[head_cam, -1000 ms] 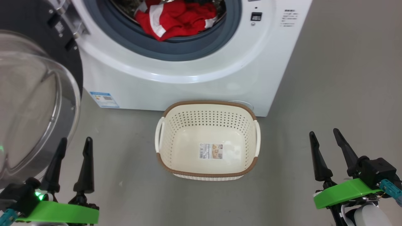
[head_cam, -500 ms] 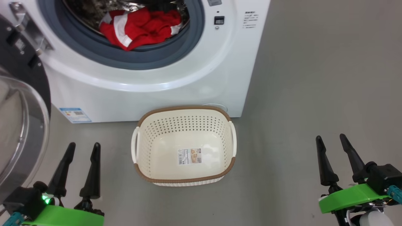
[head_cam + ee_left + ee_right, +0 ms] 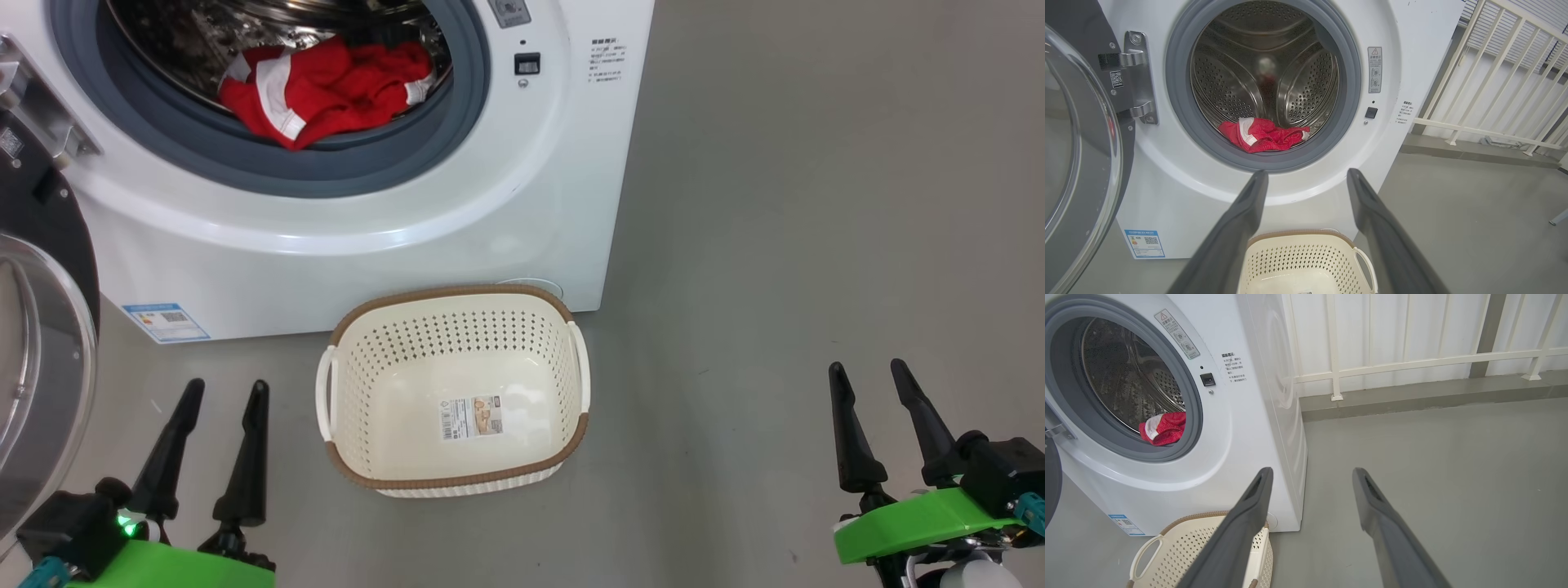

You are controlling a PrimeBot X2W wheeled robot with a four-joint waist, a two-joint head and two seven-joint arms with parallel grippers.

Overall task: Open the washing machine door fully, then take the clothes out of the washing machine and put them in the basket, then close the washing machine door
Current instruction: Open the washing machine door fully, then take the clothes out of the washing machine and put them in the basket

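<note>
Round black-rimmed glass door (image 3: 37, 367) open. Red white-trimmed clothes (image 3: 326, 86) inside white washing machine (image 3: 408, 237); cream perforated plastic basket (image 3: 457, 292) empty. Both left hand (image 3: 228, 385) and right hand (image 3: 866, 366) wide, empty.

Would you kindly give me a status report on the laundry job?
Left pincer and right pincer open, empty. Washing machine door open; red clothes in drum; basket empty. Nothing blocking the drum opening.
</note>
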